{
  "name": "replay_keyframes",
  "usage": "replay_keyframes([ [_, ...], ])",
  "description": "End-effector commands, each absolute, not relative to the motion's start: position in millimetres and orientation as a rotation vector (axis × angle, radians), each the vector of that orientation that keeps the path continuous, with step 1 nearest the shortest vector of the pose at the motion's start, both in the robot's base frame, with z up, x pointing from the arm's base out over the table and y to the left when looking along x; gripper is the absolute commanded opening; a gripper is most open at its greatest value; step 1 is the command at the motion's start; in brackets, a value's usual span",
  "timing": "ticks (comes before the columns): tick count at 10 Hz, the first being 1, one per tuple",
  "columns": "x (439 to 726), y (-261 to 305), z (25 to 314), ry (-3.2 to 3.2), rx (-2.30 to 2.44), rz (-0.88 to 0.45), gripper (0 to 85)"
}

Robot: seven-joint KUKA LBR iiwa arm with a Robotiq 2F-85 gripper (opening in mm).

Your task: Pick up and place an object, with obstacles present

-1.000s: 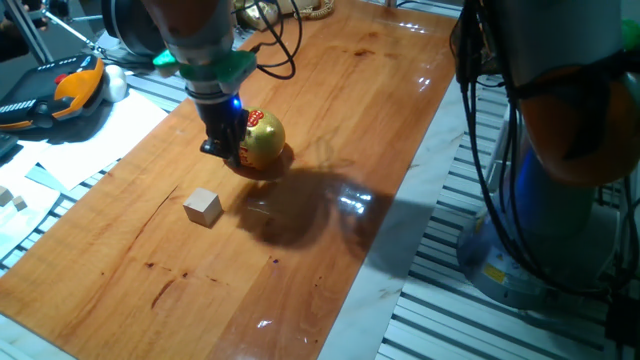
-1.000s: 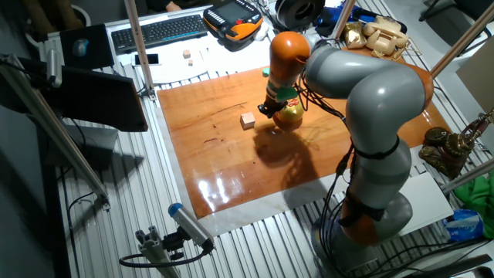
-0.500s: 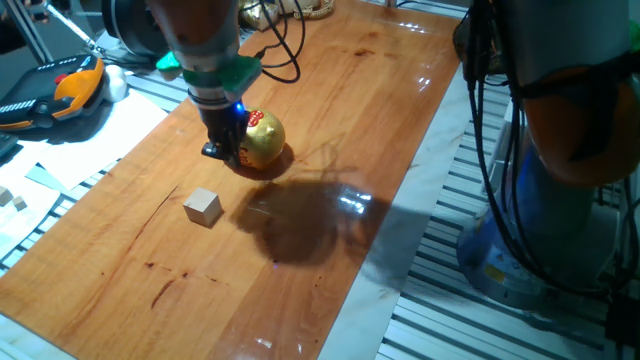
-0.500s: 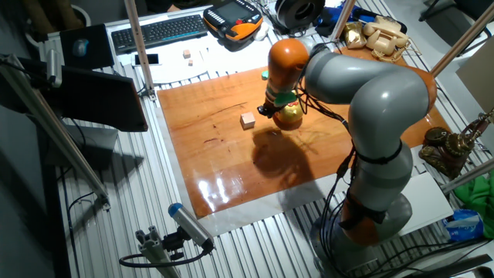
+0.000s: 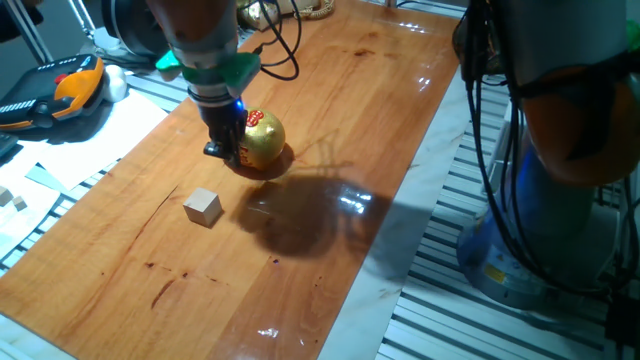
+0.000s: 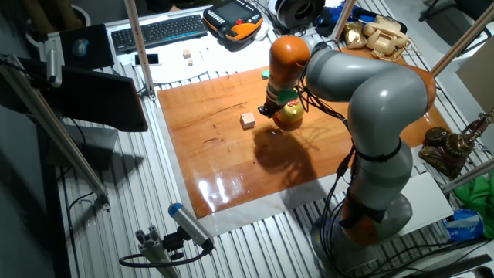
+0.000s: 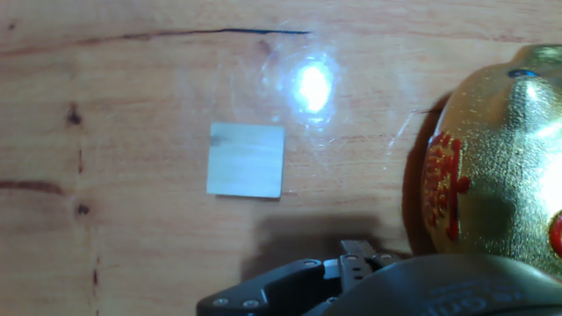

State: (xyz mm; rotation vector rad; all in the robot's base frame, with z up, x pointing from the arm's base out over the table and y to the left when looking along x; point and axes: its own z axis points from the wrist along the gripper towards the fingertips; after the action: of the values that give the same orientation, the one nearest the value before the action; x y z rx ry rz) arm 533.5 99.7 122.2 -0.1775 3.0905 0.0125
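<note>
Tool (image 5: 226,152) hangs low over the glossy reddish-brown wooden bench (image 5: 330,120), right beside the shiny round gold piggy bank with red markings (image 5: 262,140), on the side facing the cube. Its fingers are closed. Nothing visibly held. Small plain light-tan wooden cube (image 5: 203,207) sits flat on the bench, apart from both tool and piggy bank. Hand view: cube (image 7: 247,160) left of centre, piggy bank (image 7: 496,175) at right edge.
</note>
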Motion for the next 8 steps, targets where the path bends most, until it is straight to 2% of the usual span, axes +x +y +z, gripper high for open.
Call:
replay_keyframes([
  [1,534,100,122,3.073,-0.173,0.011,0.0],
  [3,534,100,122,3.094,-0.078,0.055,0.0],
  [8,547,123,130,3.079,-0.035,0.051,0.0],
])
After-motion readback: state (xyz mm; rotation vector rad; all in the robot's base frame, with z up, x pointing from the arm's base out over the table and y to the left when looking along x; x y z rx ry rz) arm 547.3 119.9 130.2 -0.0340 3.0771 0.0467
